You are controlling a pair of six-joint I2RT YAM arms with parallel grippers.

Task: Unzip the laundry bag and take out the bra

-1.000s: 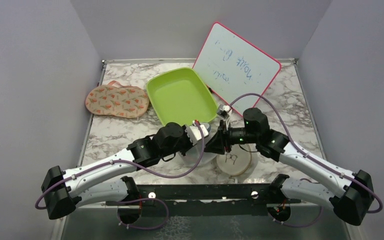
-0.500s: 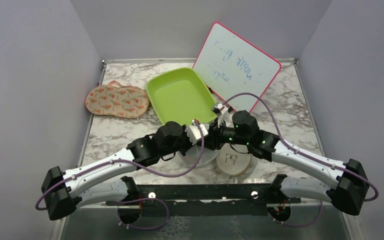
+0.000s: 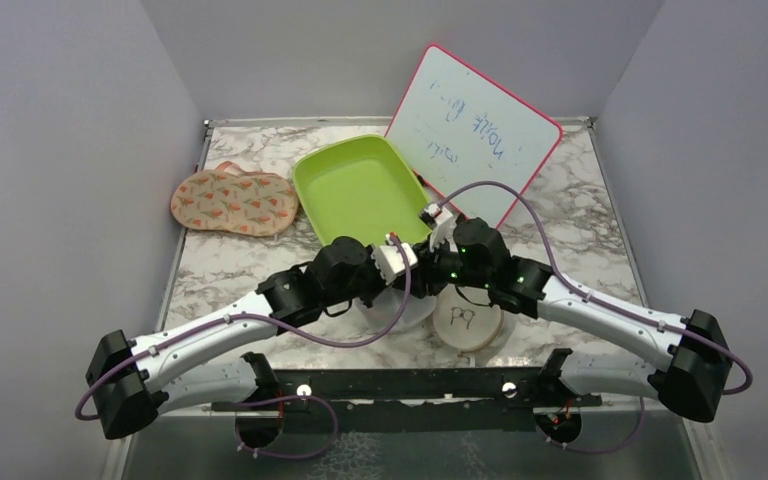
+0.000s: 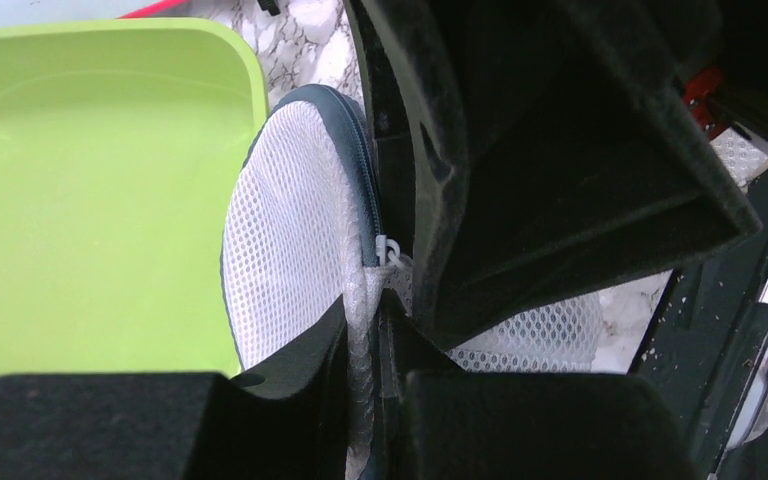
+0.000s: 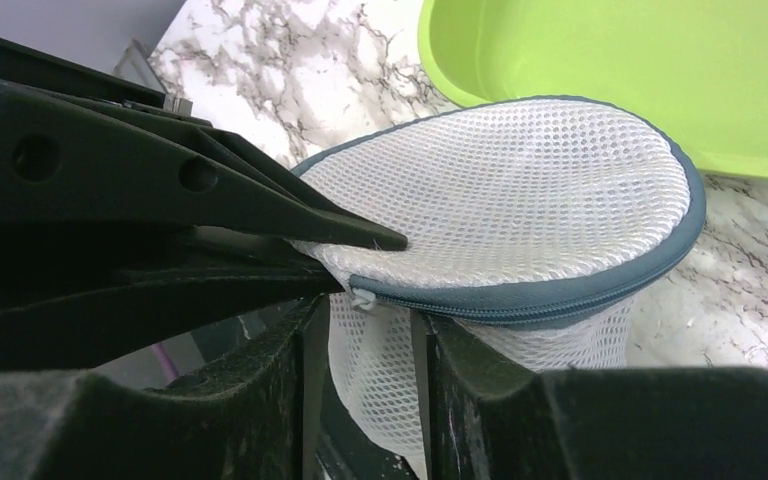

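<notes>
- Laundry bag [image 5: 520, 190] sits just in front of the bigger lime-green tray [image 3: 360, 190], whose floor is bare.
- Its white mesh hides any contents, and the grey-blue rim looks zipped.
- Left gripper [image 4: 365, 340] is clamped tight on a mesh fold at the rim.
- Right gripper [image 5: 365, 335] is partly open, straddling mesh under the zip pull [image 5: 362, 297].

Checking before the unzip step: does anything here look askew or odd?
The laundry bag is tilted up on edge beside the green tray, mesh bunched in the shut left gripper, zip closed. The whiteboard leans crooked at the back.
</notes>
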